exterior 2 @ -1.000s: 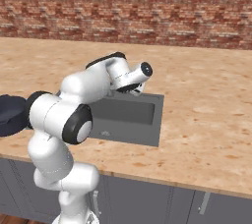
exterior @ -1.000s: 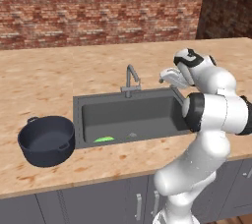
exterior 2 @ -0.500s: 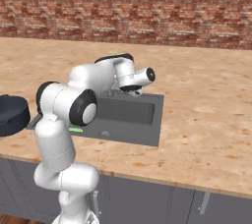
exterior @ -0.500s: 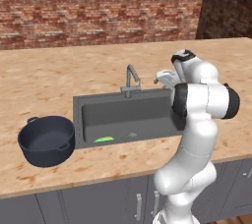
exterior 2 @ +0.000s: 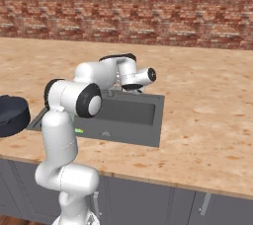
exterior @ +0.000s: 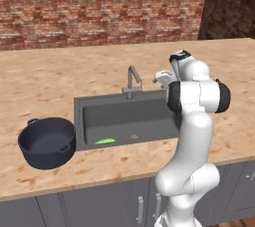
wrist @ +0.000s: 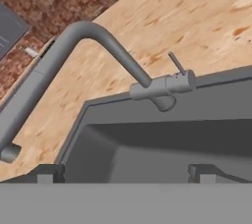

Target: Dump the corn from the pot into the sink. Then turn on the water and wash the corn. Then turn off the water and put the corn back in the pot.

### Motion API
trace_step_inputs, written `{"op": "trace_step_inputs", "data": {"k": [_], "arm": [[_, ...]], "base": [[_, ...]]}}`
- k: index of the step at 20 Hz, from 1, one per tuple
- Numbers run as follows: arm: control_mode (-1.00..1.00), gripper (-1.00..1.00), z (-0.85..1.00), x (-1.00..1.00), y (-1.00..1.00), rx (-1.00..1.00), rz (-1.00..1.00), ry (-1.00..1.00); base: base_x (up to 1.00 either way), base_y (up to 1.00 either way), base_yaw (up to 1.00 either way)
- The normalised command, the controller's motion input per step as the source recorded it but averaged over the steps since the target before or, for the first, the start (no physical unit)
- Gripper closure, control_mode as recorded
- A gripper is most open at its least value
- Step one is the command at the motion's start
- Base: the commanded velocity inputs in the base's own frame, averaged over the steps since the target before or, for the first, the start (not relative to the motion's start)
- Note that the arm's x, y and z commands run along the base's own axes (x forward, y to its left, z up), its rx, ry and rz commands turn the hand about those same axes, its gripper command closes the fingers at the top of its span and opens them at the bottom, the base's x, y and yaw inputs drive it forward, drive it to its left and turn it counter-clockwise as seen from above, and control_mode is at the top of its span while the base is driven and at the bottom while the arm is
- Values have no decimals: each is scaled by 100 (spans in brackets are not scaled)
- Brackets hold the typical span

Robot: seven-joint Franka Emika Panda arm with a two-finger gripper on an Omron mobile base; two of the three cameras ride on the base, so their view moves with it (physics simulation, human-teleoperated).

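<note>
The corn (exterior: 105, 141) lies flat on the floor of the sink (exterior: 128, 102), close to the front wall and toward the basin's left end as seen from the left base view; in the right base view a sliver of green shows at the near wall, just beside the arm's elbow (exterior 2: 78, 131). The pot (exterior: 47, 142) stands upright on the counter (exterior: 60, 76), just beside the sink's left rim, and nothing shows inside it. The gripper (exterior: 160, 78) is held above the sink's rear right portion, level with the faucet (exterior: 131, 80) and to its right, apart from it. The fingertips (wrist: 45, 173) stand at the two sides of the hand view with a wide gap between them and nothing in that gap: the jaws are spread fully and hold nothing. The hand view looks across the basin at the faucet spout and its thin lever (wrist: 175, 63), which sticks up from the faucet body. The corn lies well apart from the gripper, lower down and toward the opposite front corner of the basin. No water is visible at the spout.
</note>
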Motion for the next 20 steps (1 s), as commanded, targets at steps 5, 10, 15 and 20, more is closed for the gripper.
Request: {"op": "trace_step_inputs", "data": {"k": [5,10,15,20], "arm": [[-100,-100,-25,29,19,-8,0,-1],[-100,-100,-17,40,17,-8,0,0],[-100,-100,-20,43,7,-9,-1,-2],[-100,-100,-21,29,0,-8,-2,0]], "base": [[0,0,0],[0,0,0],[0,0,0],[0,0,0]]}}
